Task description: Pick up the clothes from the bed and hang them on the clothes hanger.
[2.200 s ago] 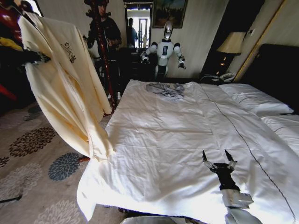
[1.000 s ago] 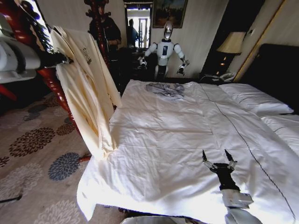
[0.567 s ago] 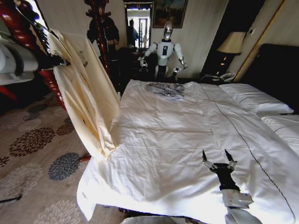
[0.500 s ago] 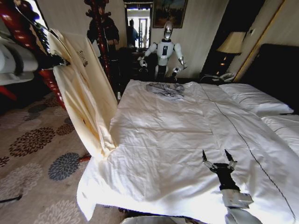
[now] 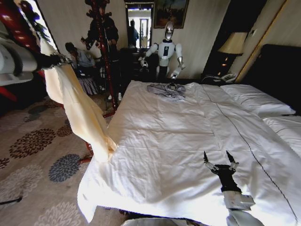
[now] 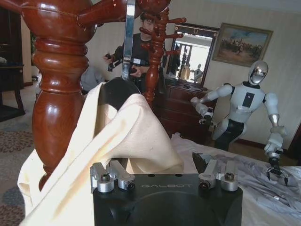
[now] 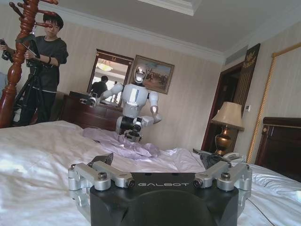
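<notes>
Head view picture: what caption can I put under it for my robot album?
Left gripper lets go of the cream T-shirt by the white bed beside a wooden coat stand; right gripper is held open.

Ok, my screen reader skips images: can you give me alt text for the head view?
The left gripper, raised beside a reddish wooden coat stand, lets go of a cream T-shirt that drapes down onto the corner of the white bed. The right gripper is held open above the duvet.
</notes>
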### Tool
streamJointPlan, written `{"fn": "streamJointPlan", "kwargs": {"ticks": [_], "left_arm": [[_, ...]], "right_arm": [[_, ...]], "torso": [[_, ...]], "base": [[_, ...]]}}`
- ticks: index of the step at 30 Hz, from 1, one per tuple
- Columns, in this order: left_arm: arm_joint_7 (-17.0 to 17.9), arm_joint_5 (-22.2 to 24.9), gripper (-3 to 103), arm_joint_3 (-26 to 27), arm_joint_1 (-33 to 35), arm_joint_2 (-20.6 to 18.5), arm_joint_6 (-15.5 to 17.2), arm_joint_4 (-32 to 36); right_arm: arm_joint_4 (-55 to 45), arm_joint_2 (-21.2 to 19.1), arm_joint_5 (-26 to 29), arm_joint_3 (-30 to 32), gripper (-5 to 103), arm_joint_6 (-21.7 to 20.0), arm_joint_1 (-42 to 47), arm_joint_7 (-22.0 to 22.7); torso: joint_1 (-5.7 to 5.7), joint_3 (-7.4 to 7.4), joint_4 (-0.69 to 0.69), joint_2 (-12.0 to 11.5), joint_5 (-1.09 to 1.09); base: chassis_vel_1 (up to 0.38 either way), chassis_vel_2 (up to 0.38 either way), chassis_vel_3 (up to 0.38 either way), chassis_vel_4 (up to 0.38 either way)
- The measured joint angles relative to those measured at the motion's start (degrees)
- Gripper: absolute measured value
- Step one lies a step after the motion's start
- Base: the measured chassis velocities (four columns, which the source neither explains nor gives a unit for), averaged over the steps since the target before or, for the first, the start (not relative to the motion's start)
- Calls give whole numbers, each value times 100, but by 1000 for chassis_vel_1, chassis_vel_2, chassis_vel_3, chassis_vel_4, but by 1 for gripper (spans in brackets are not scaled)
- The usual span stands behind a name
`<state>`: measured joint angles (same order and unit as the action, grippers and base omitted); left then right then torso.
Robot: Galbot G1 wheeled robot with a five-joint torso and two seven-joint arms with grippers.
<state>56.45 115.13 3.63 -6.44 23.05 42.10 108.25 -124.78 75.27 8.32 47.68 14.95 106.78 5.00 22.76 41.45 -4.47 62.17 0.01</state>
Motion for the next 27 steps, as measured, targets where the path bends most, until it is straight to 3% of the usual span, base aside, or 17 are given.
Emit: {"fn": "streamJointPlan", "kwargs": {"ticks": [6, 18, 22, 27], "left_arm": [[-95, -204, 99, 112, 183, -232, 0, 179], [-354, -636, 100, 510, 825, -821, 4, 683], [-386, -880, 100, 997, 1500, -1014, 4, 942], [-431, -1133, 100, 1332, 1839, -1123, 5, 1137]], "right_arm": [[0, 0, 0, 1, 100, 0, 0, 0], [0, 0, 0, 0, 100, 0, 0, 0], [0, 0, 0, 0, 100, 0, 0, 0], [0, 0, 0, 0, 100, 0, 0, 0]], "torso": [[0, 0, 0, 0, -1], [0, 0, 1, 0, -1], [0, 0, 1, 0, -1], [0, 0, 1, 0, -1]], "base": [[0, 0, 0, 0], [0, 0, 0, 0], [0, 0, 0, 0], [0, 0, 0, 0]]}}
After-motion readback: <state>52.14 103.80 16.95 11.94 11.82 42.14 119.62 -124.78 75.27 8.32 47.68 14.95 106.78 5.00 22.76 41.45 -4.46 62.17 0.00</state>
